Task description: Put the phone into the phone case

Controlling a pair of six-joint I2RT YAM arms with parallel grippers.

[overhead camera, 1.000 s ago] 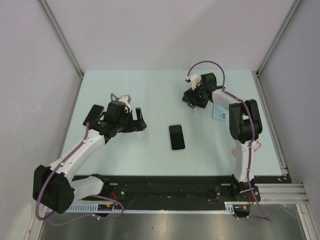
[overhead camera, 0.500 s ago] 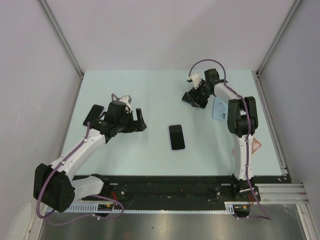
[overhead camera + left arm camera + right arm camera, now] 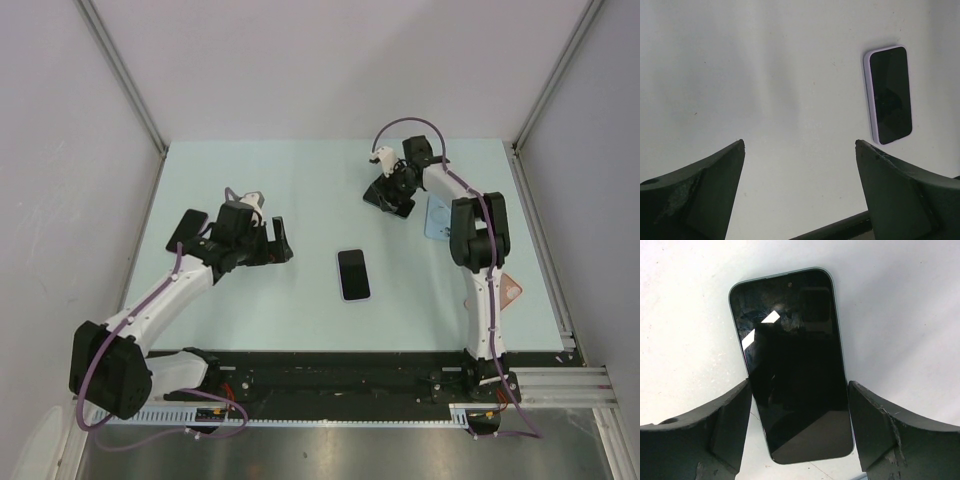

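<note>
A black-screened phone [image 3: 790, 365] with a thin teal rim lies flat on the table at the far right, mostly hidden under my right gripper [image 3: 390, 197] in the top view. The right gripper [image 3: 799, 385] straddles the phone's lower half, one finger beside each long edge: the left finger sits at the rim and a thin gap shows on the right. The pale blue phone case [image 3: 438, 215] lies on the table just right of that gripper. My left gripper [image 3: 278, 240] hovers wide open over bare table at the left, nothing between its fingers [image 3: 710, 180].
A second phone [image 3: 353, 274] with a lilac rim lies face up in the middle of the table, also in the left wrist view [image 3: 888, 94]. A dark device [image 3: 187, 227] lies by the left arm. An orange item [image 3: 510, 288] sits behind the right arm. Frame posts bound the table.
The right gripper has shifted slightly toward the far left and its jaws have narrowed round the phone. More of the blue case shows now. The left arm has barely moved.
</note>
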